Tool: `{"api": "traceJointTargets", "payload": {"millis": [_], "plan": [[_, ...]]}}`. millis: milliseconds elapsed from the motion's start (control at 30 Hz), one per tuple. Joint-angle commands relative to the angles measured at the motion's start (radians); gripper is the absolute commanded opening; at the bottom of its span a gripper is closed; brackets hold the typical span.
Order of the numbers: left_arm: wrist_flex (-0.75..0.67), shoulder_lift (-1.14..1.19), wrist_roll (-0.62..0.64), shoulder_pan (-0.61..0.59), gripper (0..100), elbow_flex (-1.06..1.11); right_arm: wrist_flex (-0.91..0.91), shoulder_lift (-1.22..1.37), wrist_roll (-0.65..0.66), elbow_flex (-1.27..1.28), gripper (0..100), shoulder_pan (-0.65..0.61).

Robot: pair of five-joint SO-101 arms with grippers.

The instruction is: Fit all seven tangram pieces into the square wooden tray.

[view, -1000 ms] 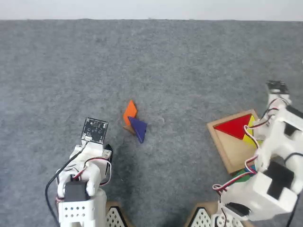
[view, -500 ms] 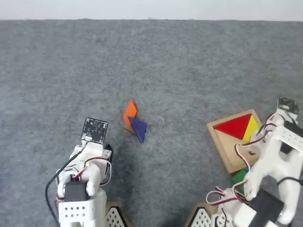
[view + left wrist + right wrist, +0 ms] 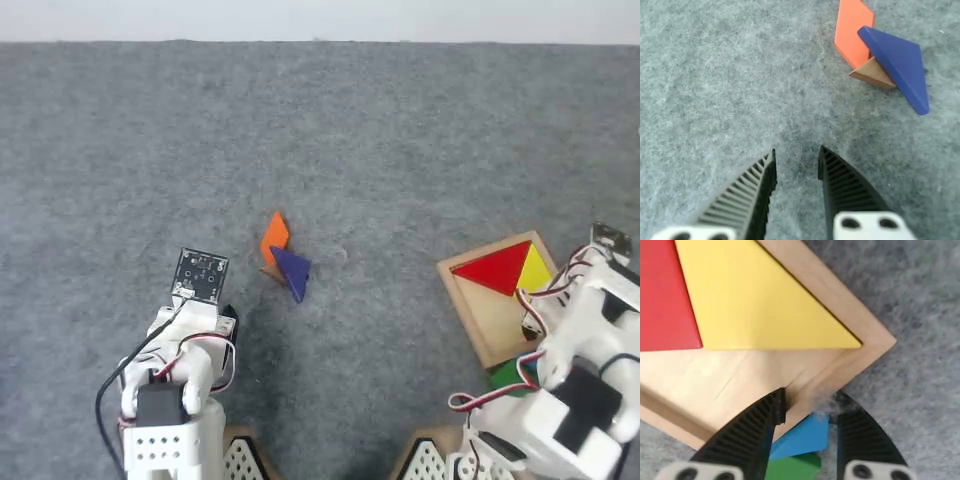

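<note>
Just beside right pincer [image 3: 810, 401], blue piece [image 3: 802, 437].

Seven tangram pieces [image 3: 495, 268], one tray [image 3: 488, 325], two arms [image 3: 168, 415].

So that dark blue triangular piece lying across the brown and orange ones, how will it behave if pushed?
The dark blue triangular piece looks flat and rigid, so it probably won't flex. Propped on the small brown piece and overlapping the orange parallelogram, it may rock or drag them along. The fuzzy grey mat likely resists sliding.
</note>
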Motion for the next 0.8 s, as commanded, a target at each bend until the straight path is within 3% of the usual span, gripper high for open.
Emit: {"api": "traceJointTargets", "payload": {"millis": [0,267,500,600,767], "plan": [[0.003,-0.015,-0.012,-0.005,13,-0.007,-0.024,0.045,0.003,-0.058,15.4,-0.001],[0.003,-0.015,-0.012,-0.005,13,-0.007,0.021,0.051,0.075,-0.147,1.0,-0.101],[0.003,-0.015,-0.012,-0.005,13,-0.007,0.035,0.051,0.098,-0.195,0.6,-0.15],[0.003,-0.015,-0.012,-0.005,13,-0.007,0.038,0.051,0.198,-0.224,0.6,-0.231],[0.003,-0.015,-0.012,-0.005,13,-0.007,0.036,0.051,0.253,-0.258,0.6,-0.45]]}}
